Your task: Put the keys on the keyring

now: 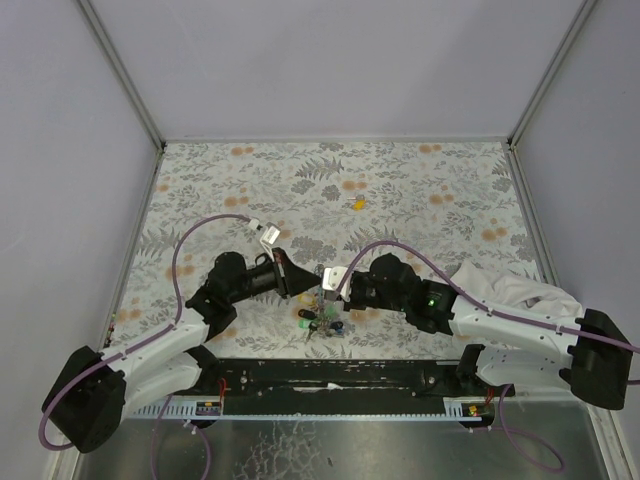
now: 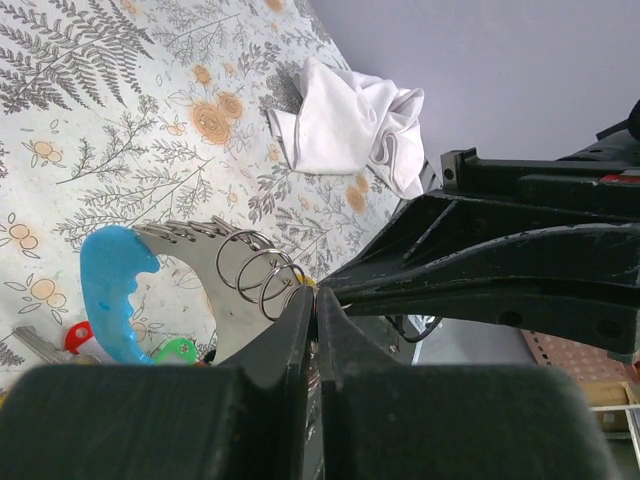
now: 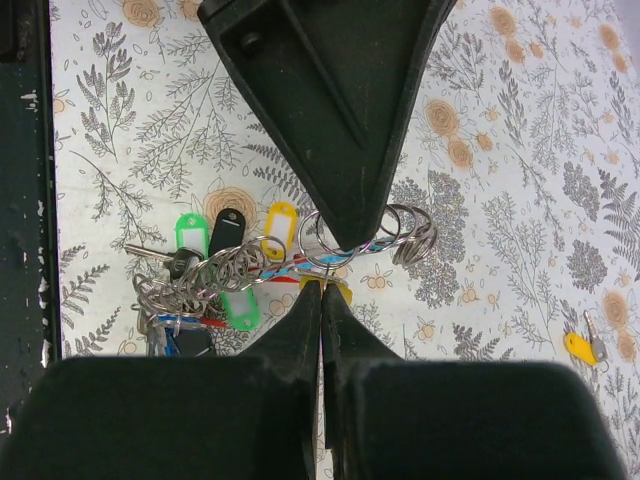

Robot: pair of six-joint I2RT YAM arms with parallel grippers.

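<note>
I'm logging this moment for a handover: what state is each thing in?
left gripper: shut, tip at the keyring.
right gripper: shut, tip meeting the left one.
keyring: coils at both tips.
key cluster: bunched together beside the keyring.
loose yellow key: lying apart, not on the keyring.
white cloth: crumpled.

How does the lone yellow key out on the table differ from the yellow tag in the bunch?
The lone yellow key lies by itself, joined to nothing; the yellow tag sits in the bunch of rings beside a black tag. The lone yellow key shows a solid cap with a short metal blade; the yellow tag has a pale window and no blade in view. Both are yellow plastic.
</note>
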